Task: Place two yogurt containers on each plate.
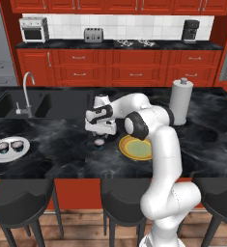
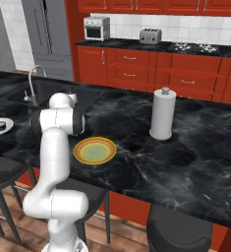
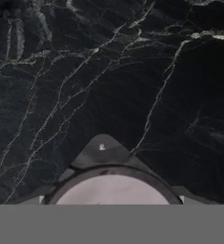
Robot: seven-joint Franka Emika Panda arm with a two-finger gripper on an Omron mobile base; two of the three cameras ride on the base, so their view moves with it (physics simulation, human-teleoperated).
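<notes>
The round white plate is sitting at the counter's 9 o'clock edge carrying two yogurt cups with dark sides, while the flat yellow plate, greenish in the centre and orange at the rim, is lying bare beside the arm. At 9 o'clock from it, a third cup (pale pink top, bluish wall) is standing on the glossy black veined marble counter. The gripper is reaching down over that cup, its fingers straddling the round lid, though I cannot tell whether they are clamping it.

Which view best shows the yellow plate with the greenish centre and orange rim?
The right base view: the yellow plate with the greenish centre and orange rim lies fully visible on the black marble counter, bare of cups. In the left base view the white arm covers its right edge. The hand view looks at counter and a pale cup top.
</notes>
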